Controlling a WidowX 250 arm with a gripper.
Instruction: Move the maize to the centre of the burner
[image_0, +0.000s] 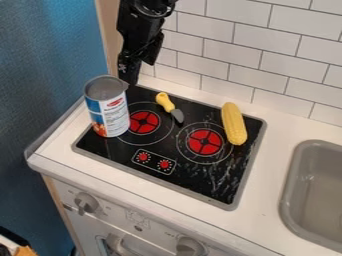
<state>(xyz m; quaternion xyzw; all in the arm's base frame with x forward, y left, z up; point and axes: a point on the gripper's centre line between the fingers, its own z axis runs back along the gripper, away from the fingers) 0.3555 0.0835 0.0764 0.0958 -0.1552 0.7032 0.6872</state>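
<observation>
Maize (234, 124) near right edge of cooktop (190, 182), open burner (204, 142) beside; end effector (129, 74) behind tin (112, 112), can't tell how wide.

White wall tiles (237, 51), gray sink (288, 200).

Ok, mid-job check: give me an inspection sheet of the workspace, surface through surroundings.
Surface: black cooktop, pale streaks near its right-hand burner.
Job's things: maize lies at that burner's outer ring, off its red centre.
Clutter: can upright at the cooktop's left side; yellow-handled toy knife towards the back, between the burners.
Gripper: near the cooktop's back left corner, away from the maize.
Cables: nothing seen.
Surroundings: white tiled wall behind, grey sink at right.
</observation>
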